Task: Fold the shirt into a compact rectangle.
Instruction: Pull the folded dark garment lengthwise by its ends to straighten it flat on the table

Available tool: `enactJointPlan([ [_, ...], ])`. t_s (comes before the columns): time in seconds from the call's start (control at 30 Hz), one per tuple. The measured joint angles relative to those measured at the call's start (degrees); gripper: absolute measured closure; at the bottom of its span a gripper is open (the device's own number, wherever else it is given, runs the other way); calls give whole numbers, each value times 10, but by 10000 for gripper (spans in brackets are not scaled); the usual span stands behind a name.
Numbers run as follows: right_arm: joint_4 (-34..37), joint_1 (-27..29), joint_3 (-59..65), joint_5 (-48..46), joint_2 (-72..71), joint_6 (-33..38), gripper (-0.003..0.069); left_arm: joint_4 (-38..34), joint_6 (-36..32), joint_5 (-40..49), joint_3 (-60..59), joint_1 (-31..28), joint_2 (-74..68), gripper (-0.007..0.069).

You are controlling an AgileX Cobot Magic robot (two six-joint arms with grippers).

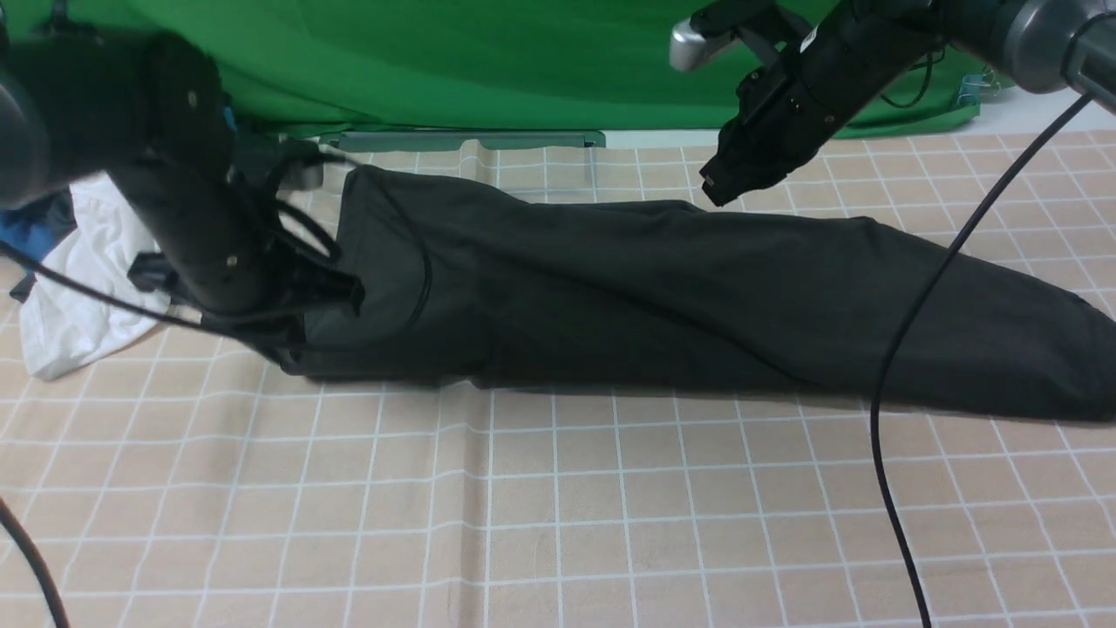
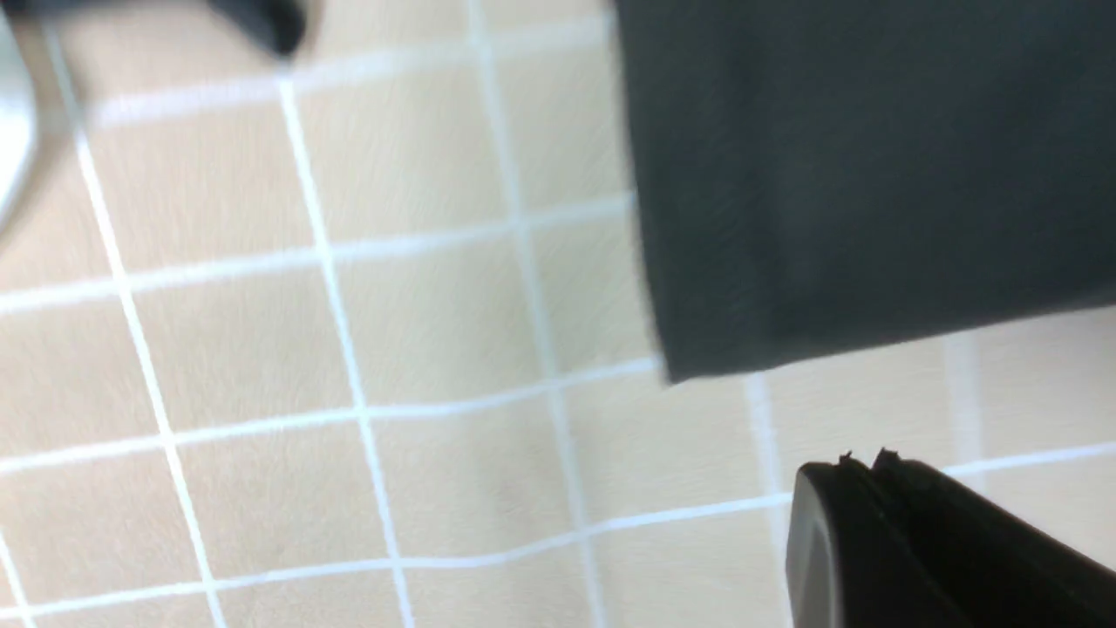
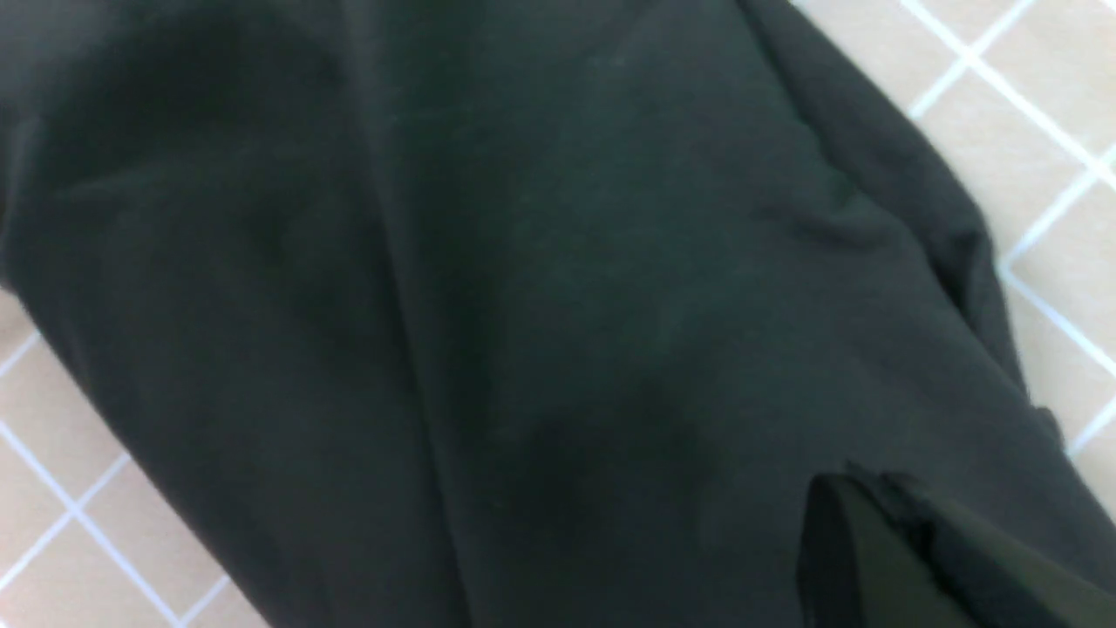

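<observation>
A crumpled white garment (image 1: 70, 323) and a scrap of blue cloth (image 1: 30, 231) lie to the outer side of the left gripper (image 1: 344, 288), on the beige tablecloth with a white grid (image 1: 558, 506). The left gripper sits low at the left end of the large black cotton T-shirt (image 1: 654, 296). In the left wrist view its black fingers (image 2: 837, 541) are pressed together with nothing between them, and a squared corner of the shirt lies near them without touching.

From there the shirt stretches away as one long, narrow folded band across the cloth, past the right gripper to the table's right edge. The right gripper (image 1: 719, 187) hangs above the band's far edge, near its middle. Its dark fingers (image 3: 854, 541) appear pressed together and empty, with shirt fabric below them.
</observation>
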State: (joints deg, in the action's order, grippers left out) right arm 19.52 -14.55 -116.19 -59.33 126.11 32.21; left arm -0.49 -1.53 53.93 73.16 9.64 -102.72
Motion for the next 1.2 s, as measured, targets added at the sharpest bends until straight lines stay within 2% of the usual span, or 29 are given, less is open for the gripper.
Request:
enactJointPlan([
  [0.1, -3, 5, 0, -22, -7, -12, 622, 5, 15, -56, -22, 0, 0, 517],
  [0.17, -7, 6, 0, -35, -12, -14, 622, 5, 15, -87, -24, 0, 0, 418],
  [0.2, -9, 6, 0, -36, -13, -15, 622, 5, 15, -93, -24, 0, 0, 395],
  [0.27, -11, 7, 0, -45, -19, -20, 622, 5, 25, -130, -24, 0, -4, 211],
  [0.3, -12, 7, 0, -48, -21, -21, 622, 5, 33, -138, -24, 0, -10, 144],
  [0.33, -12, 7, 0, -48, -22, -21, 622, 5, 34, -139, -24, 0, -10, 130],
  [0.37, -13, 7, 0, -53, -25, -22, 622, 5, 46, -144, -24, 0, -22, 35],
  [0.43, -13, 7, 0, -57, -29, -26, 622, 5, 50, -146, -24, 0, -41, -27],
  [0.53, -18, 8, -2, -76, -37, -44, 622, 5, 54, -149, -24, 0, -70, -53],
  [0.57, -21, 8, -4, -83, -38, -54, 622, 5, 54, -149, -24, 0, -74, -50],
  [0.63, -39, 9, -7, -96, -43, -81, 622, -4, 54, -150, -24, 0, -78, 8],
  [0.67, -55, 11, -7, -98, -47, -100, 622, -10, 54, -150, -24, 0, -78, 69],
  [0.7, -74, 13, -7, -99, -51, -116, 622, -17, 53, -150, -24, 0, -78, 132],
  [0.73, -93, 17, -4, -100, -59, -142, 622, -29, 44, -150, -24, 0, -78, 265],
  [0.8, -107, 28, 15, -98, -80, -162, 622, -46, 21, -149, -24, 1, -78, 465],
  [0.87, -114, 43, 63, -98, -117, -172, 622, -51, 3, -149, -24, 1, -78, 557],
  [1.0, -117, 86, 190, -100, -200, -176, 622, -43, -5, -139, -23, 0, -73, 591],
  [1.13, -118, 167, 327, -83, -269, -208, 615, 8, 15, -105, -23, 1, -34, 591],
  [1.17, -118, 171, 338, -81, -274, -210, 613, 8, 15, -103, -23, 1, -32, 591],
  [1.2, -119, 205, 372, -60, -283, -223, 587, 28, 22, -84, -22, 1, -10, 591],
])
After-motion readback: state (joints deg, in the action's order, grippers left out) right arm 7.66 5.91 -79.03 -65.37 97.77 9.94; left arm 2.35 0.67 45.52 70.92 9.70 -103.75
